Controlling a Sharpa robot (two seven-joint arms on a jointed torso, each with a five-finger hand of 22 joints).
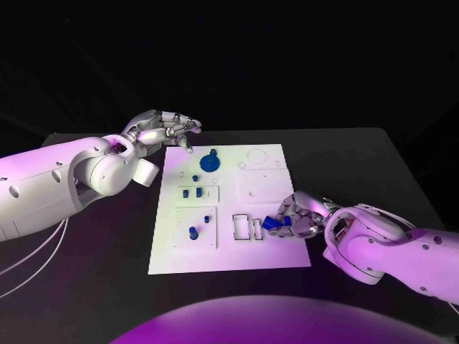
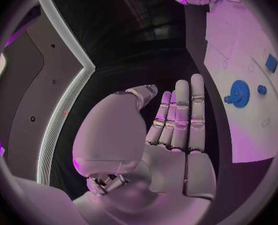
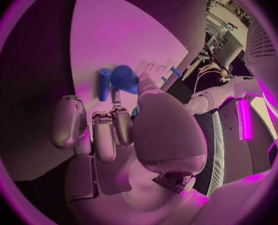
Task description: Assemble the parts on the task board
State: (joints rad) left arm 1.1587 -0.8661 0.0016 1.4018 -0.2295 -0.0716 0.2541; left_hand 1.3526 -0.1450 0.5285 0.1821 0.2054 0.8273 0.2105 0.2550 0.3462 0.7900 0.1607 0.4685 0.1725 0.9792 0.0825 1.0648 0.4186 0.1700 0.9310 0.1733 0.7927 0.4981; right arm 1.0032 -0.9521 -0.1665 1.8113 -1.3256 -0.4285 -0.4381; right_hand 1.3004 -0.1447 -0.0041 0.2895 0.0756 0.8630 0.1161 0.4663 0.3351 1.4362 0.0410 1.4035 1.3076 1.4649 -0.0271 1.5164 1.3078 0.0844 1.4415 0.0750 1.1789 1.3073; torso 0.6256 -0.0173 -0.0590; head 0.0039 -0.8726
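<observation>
- The black counter carries the white task board, which lies between the two hands.
- The left hand hovers at the board's far corner on the robot's left. In the left wrist view its fingers stand straight and close together with nothing in them, so it holds nothing.
- The right hand sits low over the board's near right part, its fingers curled around a small blue part just beside a rectangular slot.
- A blue gear stands on the board just in front of the left fingers. Smaller blue pieces sit in the compartments between the two hands.
- Risk, as a judgement: the held part appears pinched only at the fingertips, so it could twist or slip as it is pressed toward the slot. A tilted part would catch on the slot's edge and not seat.
- A second risk: the curled fingers are just beside the slot, so a knuckle could nudge the board.
- The right wrist view shows the held blue part as a rounded piece, with a separate blue peg just beside the fingertips; the head view merges this into one blue patch.
- The left wrist view shows the gear's teeth, and the head view gives the whole board layout.
</observation>
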